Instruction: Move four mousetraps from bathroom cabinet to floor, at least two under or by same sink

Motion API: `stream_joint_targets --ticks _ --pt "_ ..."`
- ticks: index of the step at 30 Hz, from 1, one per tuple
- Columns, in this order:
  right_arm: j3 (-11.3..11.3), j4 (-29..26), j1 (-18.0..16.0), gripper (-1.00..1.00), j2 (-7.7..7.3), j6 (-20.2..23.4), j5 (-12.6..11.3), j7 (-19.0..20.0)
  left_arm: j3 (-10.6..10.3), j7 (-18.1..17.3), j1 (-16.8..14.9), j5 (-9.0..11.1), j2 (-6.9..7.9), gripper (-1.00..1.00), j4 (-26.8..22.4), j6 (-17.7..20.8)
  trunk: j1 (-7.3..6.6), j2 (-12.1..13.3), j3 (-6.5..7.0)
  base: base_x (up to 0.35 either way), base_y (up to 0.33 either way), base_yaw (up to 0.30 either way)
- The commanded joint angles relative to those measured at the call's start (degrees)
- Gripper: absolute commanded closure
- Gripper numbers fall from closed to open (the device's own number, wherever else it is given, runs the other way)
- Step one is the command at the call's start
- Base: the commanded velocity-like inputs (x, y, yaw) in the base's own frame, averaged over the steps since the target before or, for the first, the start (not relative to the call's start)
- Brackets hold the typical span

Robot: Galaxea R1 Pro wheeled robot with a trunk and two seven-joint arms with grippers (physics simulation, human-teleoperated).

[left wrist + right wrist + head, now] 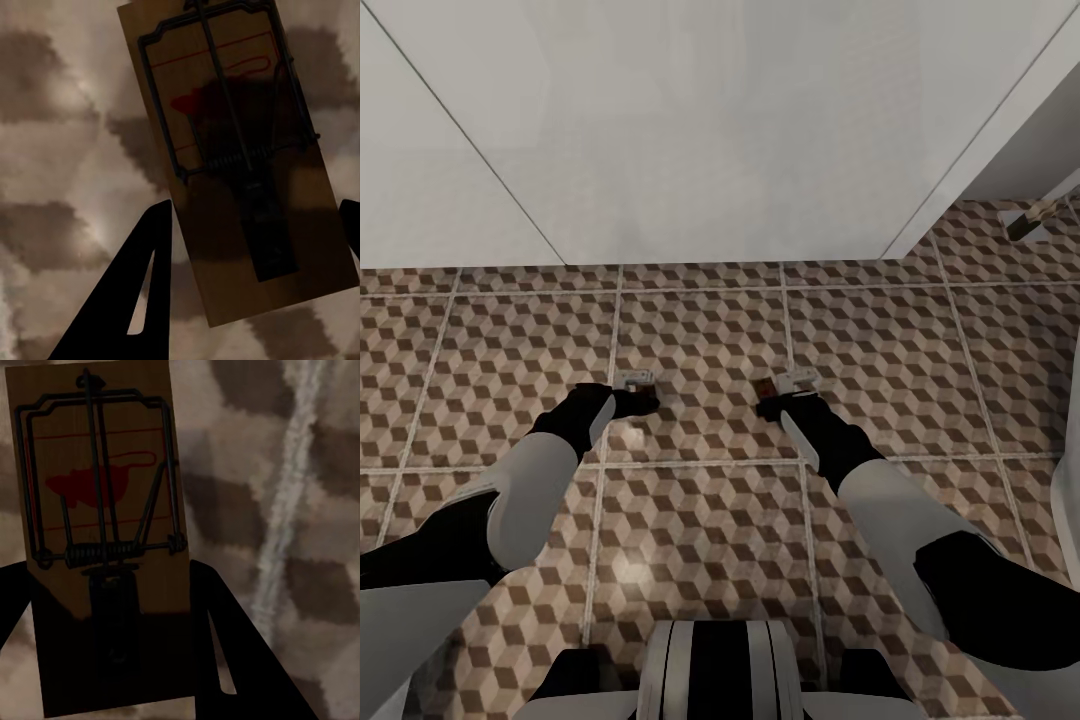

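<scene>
A flat tan wooden mousetrap was clamped lengthwise in each tool, left tool and right tool, bait ends pointing away, low over the cube-patterned tiled bathroom floor.

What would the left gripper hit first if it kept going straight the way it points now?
Most likely the floor: the left gripper points down at the tiles, with a mousetrap between its fingers. How near the floor is, I cannot tell.

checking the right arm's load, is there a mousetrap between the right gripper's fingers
Yes, in the right wrist view a mousetrap with a black spring bar and red bait patch sits between the two dark fingers.
</scene>
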Motion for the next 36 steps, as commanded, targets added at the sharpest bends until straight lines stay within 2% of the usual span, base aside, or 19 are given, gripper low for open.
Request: stream_joint_targets --ticks 1,25,36 --pt "0.3 -0.1 0.0 1.0 -0.07 0.2 -0.8 -0.6 0.4 -0.4 0.0 -0.7 -0.05 1.0 -0.1 0.3 -0.01 0.0 -0.03 0.0 0.0 0.0" --pt "-0.1 0.2 -0.1 1.0 -0.28 -0.2 -0.9 -0.8 0.4 -0.4 0.0 -0.6 -0.06 1.0 -0.3 0.4 -0.01 0.0 -0.03 0.0 0.0 0.0" --pt "0.0 0.5 -0.1 1.0 -0.29 -2.3 -0.8 -0.8 0.4 -0.4 0.0 -0.6 -0.06 1.0 -0.3 0.4 -0.01 0.0 -0.03 0.001 0.0 0.0"
